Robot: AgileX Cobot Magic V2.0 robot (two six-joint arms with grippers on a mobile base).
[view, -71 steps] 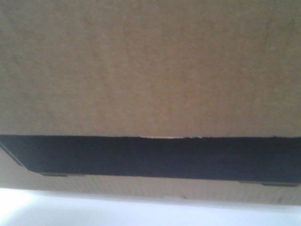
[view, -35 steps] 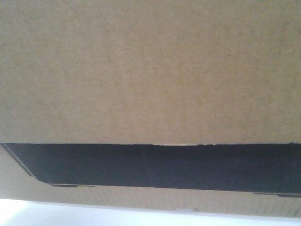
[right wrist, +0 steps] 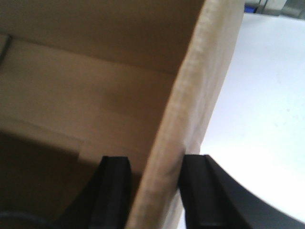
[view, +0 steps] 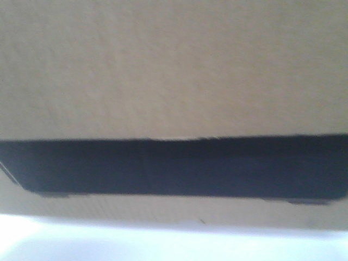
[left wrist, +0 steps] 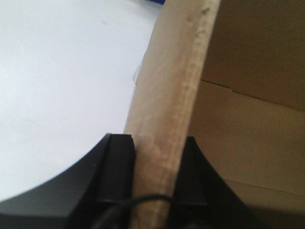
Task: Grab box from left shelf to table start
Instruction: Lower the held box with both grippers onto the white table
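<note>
The box [view: 174,70], brown cardboard with a wide black panel [view: 174,166], fills the front view just above the whitish table [view: 163,242]. In the left wrist view my left gripper [left wrist: 155,143] is shut on the top edge of the box's left wall [left wrist: 181,71], one black finger [left wrist: 119,157] outside and the other inside. In the right wrist view my right gripper [right wrist: 155,160] clamps the box's right wall [right wrist: 205,71] the same way. The box is open-topped, and its inner floor [right wrist: 86,100] shows. The left shelf is out of view.
White table surface lies to the left of the box [left wrist: 62,71] and to its right [right wrist: 267,95]. A sliver of something blue [left wrist: 153,1] shows at the far table edge, and grey-blue objects [right wrist: 267,5] sit beyond the right side.
In the front view the box's black panel dipped, then rose, and the picture is now blurred. More of the white table shows beneath the box.
</note>
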